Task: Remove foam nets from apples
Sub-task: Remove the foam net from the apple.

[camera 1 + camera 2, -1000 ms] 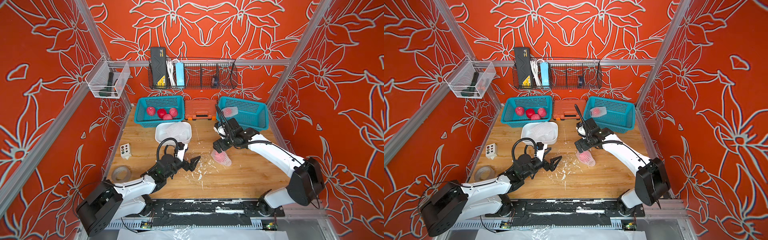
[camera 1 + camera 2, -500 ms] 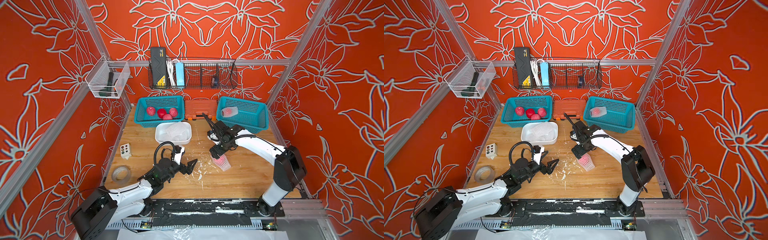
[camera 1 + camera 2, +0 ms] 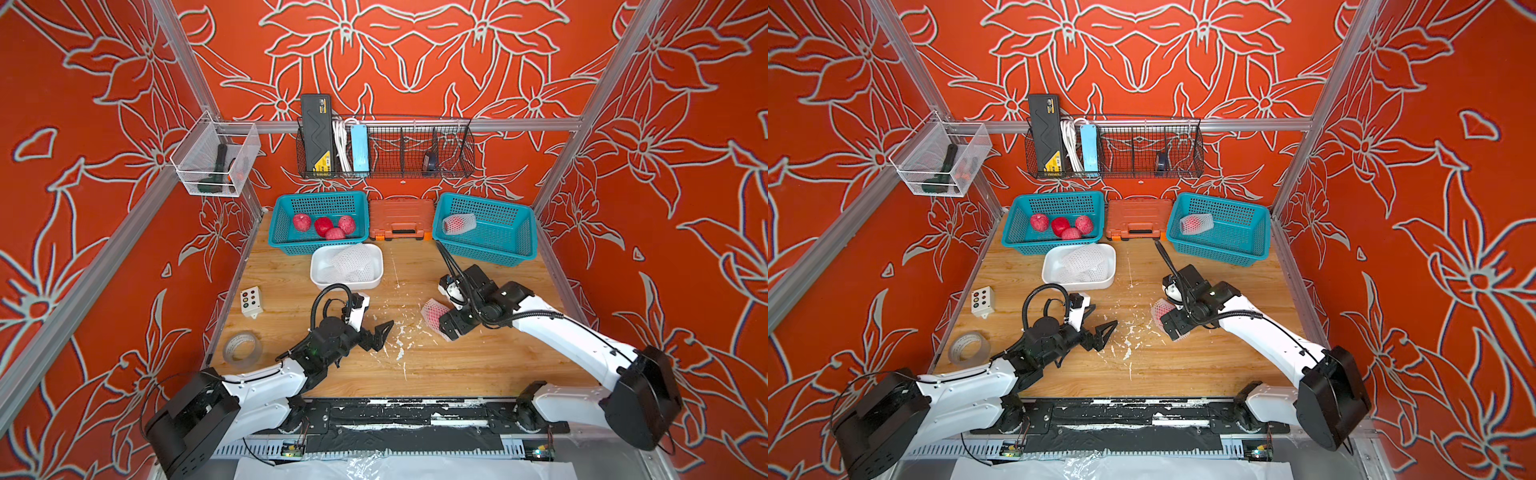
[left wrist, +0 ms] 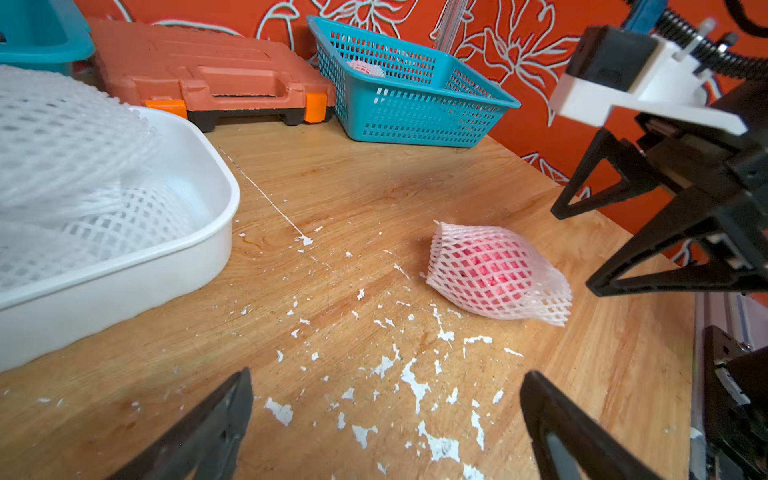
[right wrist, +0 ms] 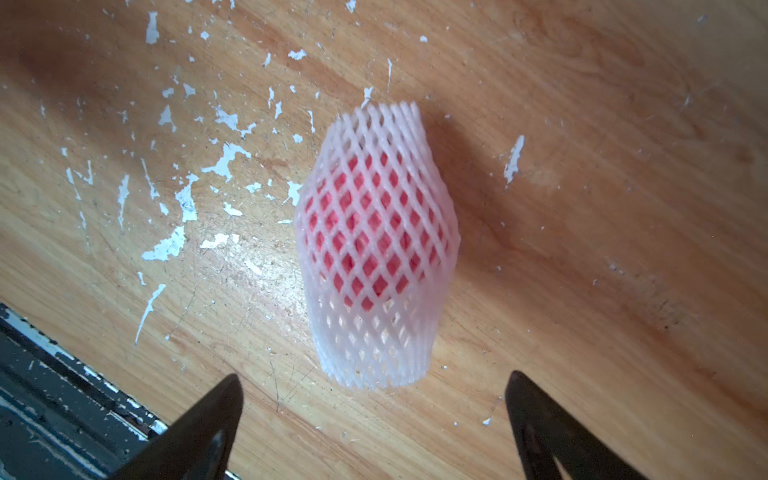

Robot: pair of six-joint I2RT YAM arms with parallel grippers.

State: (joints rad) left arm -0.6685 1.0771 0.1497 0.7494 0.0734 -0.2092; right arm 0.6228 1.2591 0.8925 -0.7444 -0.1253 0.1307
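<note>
An apple in a white foam net (image 3: 434, 312) (image 3: 1162, 309) lies on its side on the wooden table. My right gripper (image 5: 374, 376) (image 4: 582, 249) hovers over it, open; the net (image 5: 374, 232) ends just short of its fingertips. To the left my left gripper (image 3: 382, 332) (image 3: 1106, 330) (image 4: 384, 374) is open and empty, pointing at that apple (image 4: 486, 270). Another netted apple (image 3: 459, 223) (image 3: 1196, 223) lies in the right teal basket (image 3: 519, 245). Several bare red apples (image 3: 324, 226) (image 3: 1061, 226) sit in the left teal basket (image 3: 282, 245). Empty nets (image 3: 353, 264) (image 4: 75, 166) fill the white tray (image 3: 320, 282).
An orange tool case (image 3: 400, 218) stands between the baskets. A button box (image 3: 250, 301) and a tape roll (image 3: 241, 347) lie near the table's left edge. White foam flecks (image 3: 399, 340) litter the wood between the grippers. A wire shelf (image 3: 386, 145) hangs on the back wall.
The right arm's elbow swung in toward the centre and back out to the right, the gripper staying by the netted apple. The left gripper shifted only slightly.
</note>
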